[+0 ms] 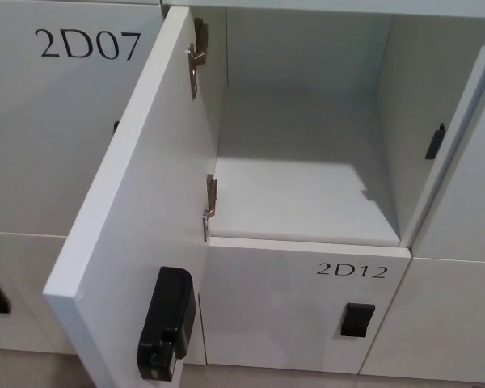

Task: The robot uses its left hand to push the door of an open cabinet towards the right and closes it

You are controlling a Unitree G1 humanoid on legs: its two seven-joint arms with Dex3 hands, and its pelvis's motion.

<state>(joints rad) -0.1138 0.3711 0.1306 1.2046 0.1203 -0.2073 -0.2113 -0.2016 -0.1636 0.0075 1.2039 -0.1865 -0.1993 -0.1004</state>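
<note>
A white cabinet door [137, 194] stands wide open, swung out toward me on the left side of its compartment. Two metal hinges, the upper hinge [197, 56] and the lower hinge [209, 207], tie it to the cabinet's left wall. A black lock box [166, 323] sits on the door's inner face near its free edge. The open compartment [299, 170] is bare inside, with a white shelf floor. Neither of my hands shows in the head view.
The locker marked 2D07 [87, 44] lies behind the open door at left. Below the compartment is the shut locker 2D12 [352, 270] with a black handle [358, 320]. A black latch piece [435, 141] sits on the right frame.
</note>
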